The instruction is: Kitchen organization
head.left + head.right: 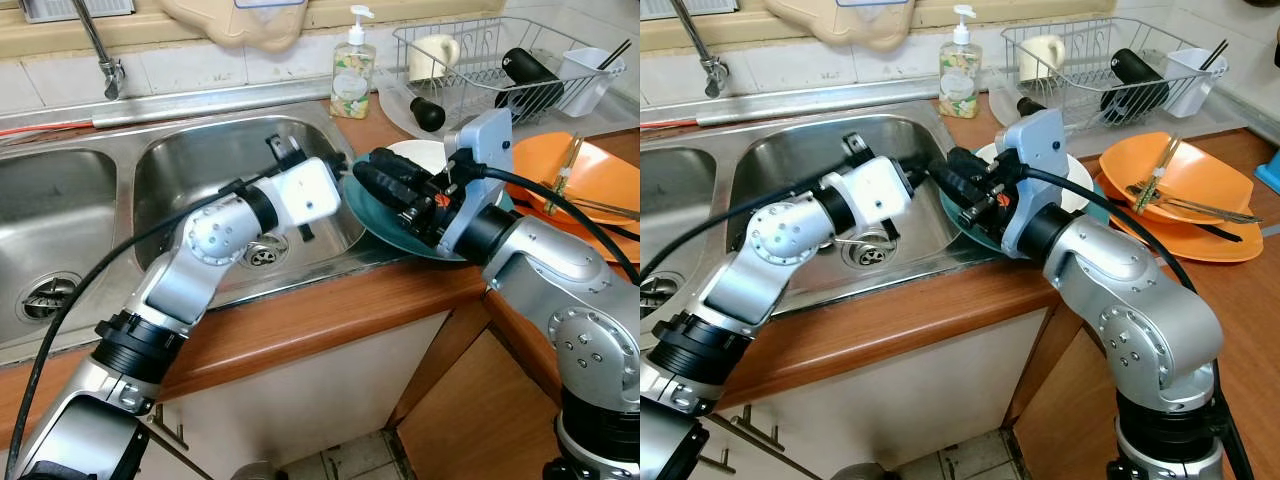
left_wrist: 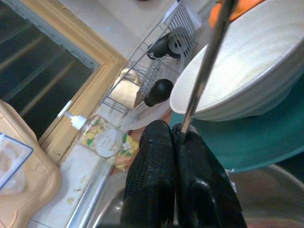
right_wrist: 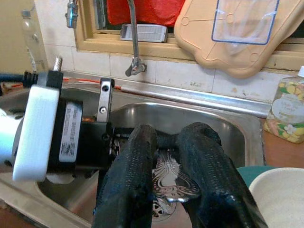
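A silver utensil (image 3: 172,179) with an ornate flat end spans between my two grippers above the right rim of the sink. My left gripper (image 2: 173,129) reaches across the basin and is shut on the utensil's thin shaft (image 2: 204,66). Facing it from the counter side, my right gripper (image 3: 171,135) has its black fingers shut on the ornate end. Just under both grippers sits a white bowl (image 2: 247,61) on a teal plate (image 1: 368,222) on the wooden counter beside the sink.
The steel sink basin (image 1: 200,160) lies below my left arm, with the faucet (image 1: 105,60) at the back. A soap bottle (image 1: 352,75) and a wire dish rack (image 1: 500,60) stand behind. Orange plates (image 1: 590,180) holding cutlery lie to the right.
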Available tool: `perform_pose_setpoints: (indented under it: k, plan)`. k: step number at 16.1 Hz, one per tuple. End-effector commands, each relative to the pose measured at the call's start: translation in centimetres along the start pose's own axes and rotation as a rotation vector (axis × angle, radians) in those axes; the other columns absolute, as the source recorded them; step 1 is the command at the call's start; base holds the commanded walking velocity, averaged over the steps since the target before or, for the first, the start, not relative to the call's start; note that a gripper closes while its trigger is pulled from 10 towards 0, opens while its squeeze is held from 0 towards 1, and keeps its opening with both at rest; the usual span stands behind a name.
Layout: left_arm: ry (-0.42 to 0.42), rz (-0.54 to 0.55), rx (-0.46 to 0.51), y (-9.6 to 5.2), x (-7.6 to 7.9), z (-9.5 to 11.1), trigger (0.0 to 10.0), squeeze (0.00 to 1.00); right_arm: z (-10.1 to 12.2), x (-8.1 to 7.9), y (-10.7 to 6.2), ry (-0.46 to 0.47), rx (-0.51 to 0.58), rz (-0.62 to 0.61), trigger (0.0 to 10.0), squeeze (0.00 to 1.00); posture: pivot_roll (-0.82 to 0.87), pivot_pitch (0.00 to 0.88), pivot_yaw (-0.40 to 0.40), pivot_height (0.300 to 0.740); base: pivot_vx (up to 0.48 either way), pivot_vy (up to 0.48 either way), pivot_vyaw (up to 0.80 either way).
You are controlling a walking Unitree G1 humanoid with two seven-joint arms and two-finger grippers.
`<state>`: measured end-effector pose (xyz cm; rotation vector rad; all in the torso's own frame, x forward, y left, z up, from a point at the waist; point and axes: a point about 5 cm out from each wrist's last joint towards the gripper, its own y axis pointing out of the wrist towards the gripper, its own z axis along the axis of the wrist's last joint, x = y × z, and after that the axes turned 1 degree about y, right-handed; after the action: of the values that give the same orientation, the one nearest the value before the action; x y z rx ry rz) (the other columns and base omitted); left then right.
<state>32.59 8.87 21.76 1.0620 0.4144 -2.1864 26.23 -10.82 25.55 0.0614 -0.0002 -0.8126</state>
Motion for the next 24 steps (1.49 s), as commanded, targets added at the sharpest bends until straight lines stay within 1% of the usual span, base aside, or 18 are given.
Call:
perform_pose_setpoints:
  k: [1, 2, 3, 4, 5, 6, 7, 8, 9, 10, 13, 14, 15, 16, 17, 18, 21, 24]
  plan:
    - [0.031, -0.001, 0.019, 0.1, -0.5, 0.5, 0.0, 0.0, 0.3, -0.5, 0.1, -0.022, 0.003, 0.011, 10.0, 0.0, -0.01, 0.0, 0.011, 0.74, 0.0, 0.0, 0.0]
    - [0.033, 0.0, 0.02, 0.1, -0.5, 0.5, 0.0, 0.0, 0.2, -0.5, 0.2, -0.024, -0.001, 0.005, 10.0, 0.0, -0.01, 0.0, 0.012, 0.74, 0.0, 0.0, 0.0]
    - [0.036, -0.004, 0.017, 0.0, -0.4, 0.4, 0.0, 0.0, 0.2, -0.4, 0.3, -0.02, 0.001, -0.007, 10.0, 0.11, -0.01, 0.0, 0.011, 0.74, 0.0, 0.0, 0.0]
    - [0.04, -0.009, -0.003, -0.1, -0.4, 0.0, 0.0, 0.0, 0.1, -0.3, 0.3, 0.004, 0.003, -0.017, 10.0, 1.0, -0.01, 0.0, 0.011, 0.74, 0.0, 0.0, 0.0]
    - [0.041, -0.007, -0.013, -0.1, -0.4, -0.2, 0.0, 0.0, 0.0, -0.3, 0.3, 0.001, -0.001, -0.013, 10.0, 1.0, -0.01, 0.0, 0.011, 0.74, 0.0, 0.0, 0.0]
    - [0.044, 0.012, -0.089, -0.5, -0.9, -1.5, 0.0, 0.0, -0.3, 0.0, 0.1, -0.053, -0.034, -0.05, 10.0, 0.0, -0.01, 0.0, 0.012, 0.74, 0.0, 0.0, 0.0]
    - [0.05, 0.01, -0.129, -0.8, -1.1, -2.2, 0.0, 0.0, -0.5, 0.1, 0.0, -0.068, -0.049, -0.061, 10.0, 0.0, -0.01, 0.0, 0.012, 0.74, 0.0, 0.0, 0.0]
    - [0.061, -0.001, -0.211, -1.4, -1.4, -3.6, 0.0, 0.0, -1.0, 0.3, -0.3, -0.097, -0.081, -0.071, 10.0, 0.0, -0.02, 0.0, 0.014, 0.74, 0.0, 0.0, 0.0]
    - [0.058, 0.003, -0.266, -1.9, -1.7, -4.7, 0.0, 0.0, -1.2, 0.3, -0.5, -0.109, -0.1, -0.069, 10.0, 0.0, -0.02, 0.0, 0.018, 0.74, 0.0, 0.0, 0.0]
    - [0.053, 0.001, -0.375, -2.8, -2.2, -6.8, 0.0, 0.0, -1.7, -0.2, -0.8, -0.13, -0.134, -0.047, 10.0, 0.0, -0.03, 0.0, 0.024, 0.74, 0.0, 0.0, 0.0]
    - [0.037, -0.03, -0.497, -3.3, -2.0, -9.2, 0.0, 0.0, -2.2, -1.1, -0.9, -0.142, -0.163, 0.01, 10.0, 0.0, -0.03, 0.0, 0.024, 0.74, 0.0, 0.0, 0.0]
    - [0.025, -0.047, -0.563, -3.2, -1.7, -10.5, 4.9, 0.0, -2.6, -1.4, -1.0, -0.151, -0.187, 0.035, 10.0, 0.0, -0.04, 0.0, 0.024, 0.74, 0.0, 0.0, 0.0]
    - [0.024, -0.05, -0.573, -3.2, -1.6, -10.7, 4.9, 0.0, -2.7, -1.5, -1.0, -0.153, -0.191, 0.038, 10.0, 0.0, -0.04, 0.0, 0.024, 0.74, 0.0, 0.0, 0.0]
    - [-0.03, -0.092, -0.625, -3.1, -1.0, -11.5, 10.0, 0.0, -2.8, -1.6, -1.0, -0.158, -0.197, 0.042, 10.0, 0.0, -0.04, 0.0, 0.025, 0.74, 0.0, 0.0, 0.0]
    - [-0.049, -0.115, -0.645, -3.1, -0.7, -11.8, 10.0, 0.0, -2.8, -1.6, -0.9, -0.16, -0.199, 0.043, 10.0, 0.0, -0.04, 0.0, 0.026, 0.74, 0.0, 0.0, 0.0]
    - [-0.091, -0.171, -0.683, -3.2, 0.0, -12.5, 10.0, 1.0, -2.9, -1.6, -0.9, -0.164, -0.198, 0.044, 10.0, 0.0, -0.04, 0.0, 0.028, 0.74, 0.0, 0.0, 0.0]
    - [-0.142, -0.23, -0.73, -3.4, 1.0, -13.3, 10.0, 1.0, -2.7, -1.3, -1.1, -0.164, -0.189, 0.0, 10.0, 0.0, -0.05, 0.0, 0.034, 0.74, 0.0, 0.0, 0.0]
    - [-0.159, -0.23, -0.724, -3.4, 1.1, -13.5, 10.0, 1.0, -2.4, -0.4, -1.1, -0.157, -0.186, -0.078, 10.0, 0.0, -0.05, 0.0, 0.034, 0.74, 0.0, 0.0, 0.0]
